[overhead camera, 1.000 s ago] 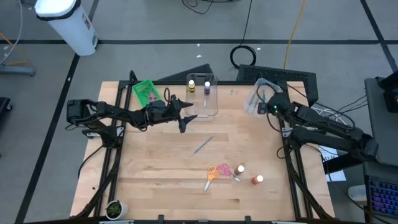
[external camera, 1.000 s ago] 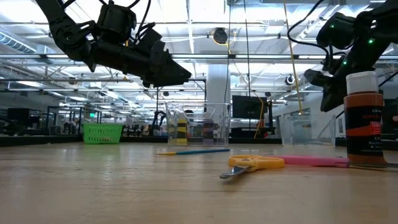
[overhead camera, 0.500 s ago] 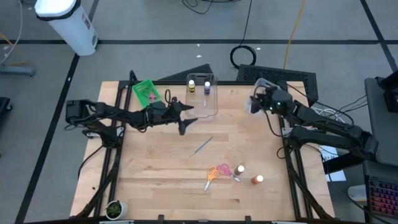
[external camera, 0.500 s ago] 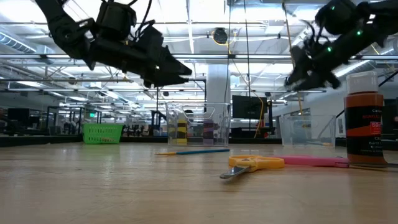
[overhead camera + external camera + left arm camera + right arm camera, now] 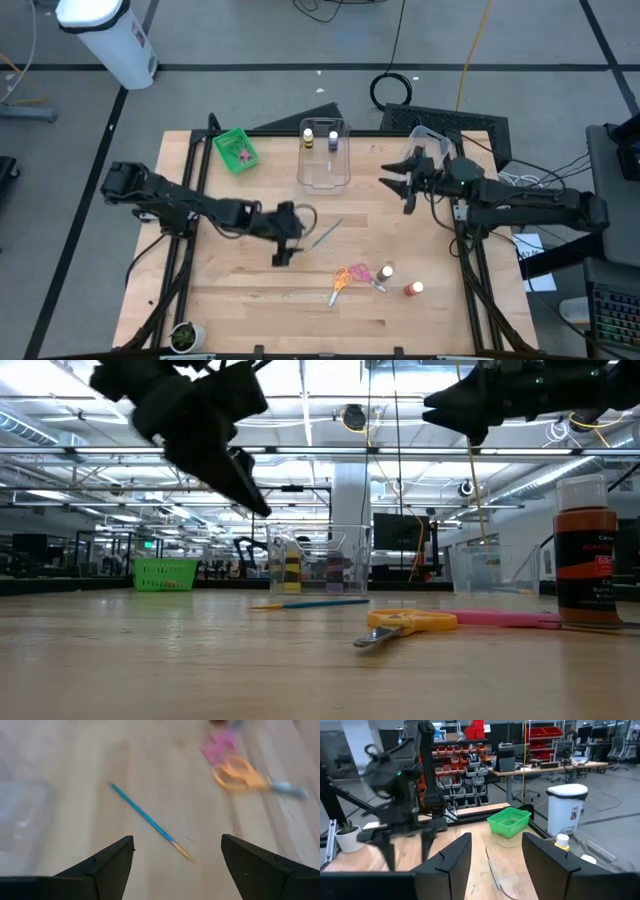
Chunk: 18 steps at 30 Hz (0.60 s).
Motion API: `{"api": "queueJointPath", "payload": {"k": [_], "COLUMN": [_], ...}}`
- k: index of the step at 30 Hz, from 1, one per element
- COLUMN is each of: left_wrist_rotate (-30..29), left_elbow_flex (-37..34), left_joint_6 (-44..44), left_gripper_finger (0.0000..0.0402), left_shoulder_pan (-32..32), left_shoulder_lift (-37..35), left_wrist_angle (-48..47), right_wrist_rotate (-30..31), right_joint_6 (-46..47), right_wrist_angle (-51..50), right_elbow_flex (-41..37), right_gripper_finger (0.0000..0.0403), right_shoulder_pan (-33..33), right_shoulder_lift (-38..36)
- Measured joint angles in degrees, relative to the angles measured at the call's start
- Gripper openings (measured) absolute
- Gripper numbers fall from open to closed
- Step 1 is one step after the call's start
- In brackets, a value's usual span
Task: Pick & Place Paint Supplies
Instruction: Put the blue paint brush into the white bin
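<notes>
A blue paintbrush (image 5: 325,234) (image 5: 147,820) lies flat mid-table. Orange scissors (image 5: 341,280) (image 5: 240,775), pink scissors (image 5: 365,275) and two white-capped bottles (image 5: 386,271) (image 5: 413,289) sit nearer the near edge. A yellow bottle (image 5: 308,137) and a purple bottle (image 5: 333,139) stand in a clear tub (image 5: 325,158). My left gripper (image 5: 281,257) (image 5: 177,839) is open above the table, just left of the brush, touching nothing. My right gripper (image 5: 393,193) (image 5: 496,840) is open in the air right of the tub, pointing toward the table's left.
A green bin (image 5: 235,150) (image 5: 509,821) sits at the far left corner. A second clear tub (image 5: 425,148) stands at the far right edge, behind my right arm. A small potted plant (image 5: 184,336) sits at the near left corner. Bare wood lies between the brush and the left edge.
My left gripper has left the clear tub's near left corner, moved toward the near edge and lower, and tipped its fingers down beside the brush. My right gripper has swung away from the far right tub toward the table's middle and now points level to the left.
</notes>
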Motion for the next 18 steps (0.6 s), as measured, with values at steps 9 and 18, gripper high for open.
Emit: {"api": "queueJointPath", "payload": {"k": [9,18], "left_wrist_rotate": [-9.37,-8.66], "left_elbow_flex": [0.03,0.22], "left_joint_6": [-12.25,-22.08], "left_gripper_finger": [0.0308,0.0308], "left_shoulder_pan": [-4.02,-4.21], "left_shoulder_lift": [9.98,19.95], "left_wrist_angle": [0.51,10.6], "right_wrist_rotate": [8.17,12.66], "right_joint_6": [-1.06,-4.05], "right_wrist_angle": [10.71,13.82], "right_elbow_flex": [0.0,-0.02], "right_gripper_finger": [0.0158,0.0157], "right_shoulder_pan": [11.2,16.94], "right_shoulder_lift": [5.56,7.57]}}
